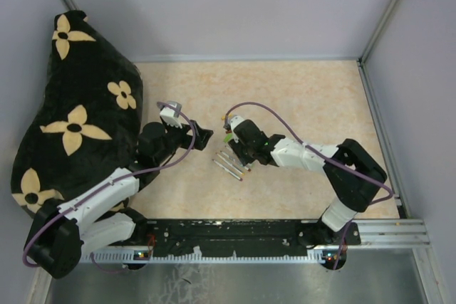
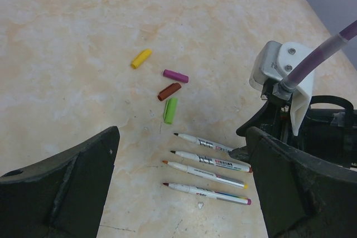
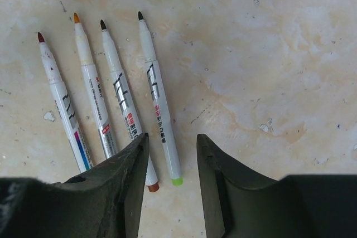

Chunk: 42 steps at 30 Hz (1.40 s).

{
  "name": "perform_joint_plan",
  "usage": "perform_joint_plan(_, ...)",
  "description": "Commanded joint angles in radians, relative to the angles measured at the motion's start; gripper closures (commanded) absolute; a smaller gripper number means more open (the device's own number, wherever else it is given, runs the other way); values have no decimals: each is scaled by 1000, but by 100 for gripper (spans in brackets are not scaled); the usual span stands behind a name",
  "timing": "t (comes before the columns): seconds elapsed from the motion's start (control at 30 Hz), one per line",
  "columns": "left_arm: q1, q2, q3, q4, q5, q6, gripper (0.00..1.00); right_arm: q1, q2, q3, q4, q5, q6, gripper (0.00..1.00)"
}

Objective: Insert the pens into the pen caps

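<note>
A pale marbled bench (image 1: 299, 105) carries four thin white pens (image 3: 158, 98) side by side, caps (image 2: 170, 110) just beyond. The right claw (image 3: 170, 154), part open and empty, straddles the green-ended pen: lower squarely, then close. The left claw (image 2: 178, 188) gapes empty.

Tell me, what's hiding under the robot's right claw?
Under the right gripper lies the green-ended pen, between the half-closed fingers, not gripped. The left finger hides two other pens' back ends. Below is bare table.

Beige marbled table (image 1: 299, 90), grey walls (image 1: 235, 5), flowered cushion (image 1: 78, 105).
</note>
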Motion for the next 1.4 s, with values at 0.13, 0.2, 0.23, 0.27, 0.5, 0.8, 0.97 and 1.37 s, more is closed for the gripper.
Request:
perform_joint_plan(0.13,-6,-13,-12,4,-15,11,0,15,24,53,3,27,-17,61)
perform_joint_plan(0.2,-6,-12,-12,4,-17,13,0,15,31,54,4,30,-17,61)
perform_joint_plan(0.23,-5,-13,-12,4,-18,12,0,16,35,54,4,30,-17,61)
perform_joint_plan(0.27,-5,-13,-11,4,-18,12,0,17,38,55,3,33,-17,62)
perform_joint_plan(0.5,-5,-12,-14,8,-21,14,0,17,41,53,6,35,-17,63)
perform_joint_plan(0.8,-5,-19,-19,11,-25,14,0,17,86,56,11,44,-17,65)
perform_joint_plan(0.97,-5,-25,-23,15,-27,16,0,18,95,56,12,47,-17,67)
perform_joint_plan(1.37,-5,-36,-25,12,-32,17,0,17,95,34,7,42,-18,87)
